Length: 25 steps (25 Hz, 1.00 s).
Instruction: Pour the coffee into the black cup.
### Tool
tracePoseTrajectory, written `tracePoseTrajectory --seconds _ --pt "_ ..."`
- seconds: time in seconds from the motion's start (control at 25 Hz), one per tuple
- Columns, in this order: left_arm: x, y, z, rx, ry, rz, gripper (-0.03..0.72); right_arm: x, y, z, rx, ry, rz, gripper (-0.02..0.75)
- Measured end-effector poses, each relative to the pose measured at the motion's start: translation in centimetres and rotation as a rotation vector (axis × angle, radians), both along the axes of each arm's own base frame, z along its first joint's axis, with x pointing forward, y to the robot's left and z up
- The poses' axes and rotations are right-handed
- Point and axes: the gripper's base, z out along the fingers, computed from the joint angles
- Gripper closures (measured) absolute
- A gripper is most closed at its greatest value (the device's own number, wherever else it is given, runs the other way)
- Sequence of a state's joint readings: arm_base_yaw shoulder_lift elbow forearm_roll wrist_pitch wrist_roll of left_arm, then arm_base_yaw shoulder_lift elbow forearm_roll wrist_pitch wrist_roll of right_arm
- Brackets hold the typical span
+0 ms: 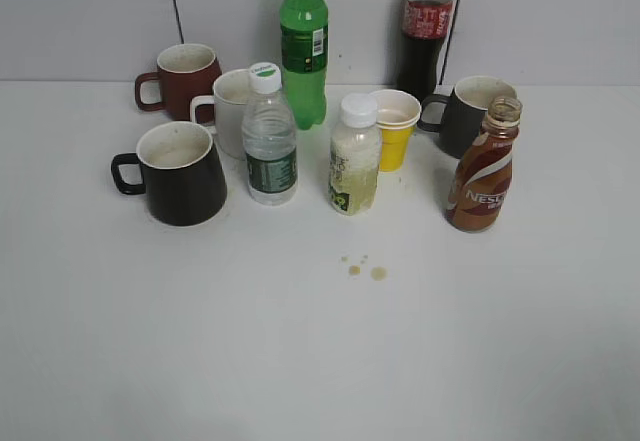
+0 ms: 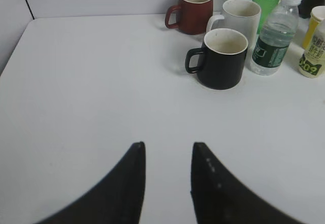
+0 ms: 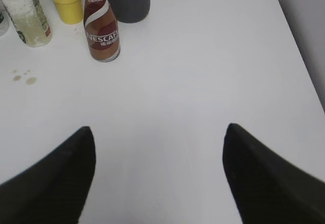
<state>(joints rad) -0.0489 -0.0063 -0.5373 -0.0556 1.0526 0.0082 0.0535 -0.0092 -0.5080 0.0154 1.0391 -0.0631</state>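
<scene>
The coffee is a small brown uncapped Nescafe bottle standing upright at the right of the table; it also shows in the right wrist view. The black cup is a matte mug with a stained inside, standing at the left with its handle to the left; it also shows in the left wrist view. My left gripper is open and empty, well short of the black cup. My right gripper is wide open and empty, well short of the coffee. Neither gripper shows in the exterior view.
Behind stand a maroon mug, a white mug, a dark grey mug, a green bottle and a cola bottle. A water bottle, a pale drink bottle and a yellow cup stand mid-table. Brown drops lie in front.
</scene>
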Motion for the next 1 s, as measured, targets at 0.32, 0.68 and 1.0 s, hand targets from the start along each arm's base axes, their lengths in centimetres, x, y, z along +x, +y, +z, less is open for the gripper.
tracePoseTrajectory --seconds 0.32,0.68,1.0 --pt "0.00 0.00 0.00 0.000 0.000 0.000 0.448 0.00 0.00 0.00 0.000 0.000 0.000 0.152" --pt "0.00 0.00 0.00 0.000 0.000 0.000 0.448 0.00 0.00 0.00 0.000 0.000 0.000 0.153" --pt "0.00 0.00 0.00 0.000 0.000 0.000 0.448 0.00 0.00 0.00 0.000 0.000 0.000 0.153"
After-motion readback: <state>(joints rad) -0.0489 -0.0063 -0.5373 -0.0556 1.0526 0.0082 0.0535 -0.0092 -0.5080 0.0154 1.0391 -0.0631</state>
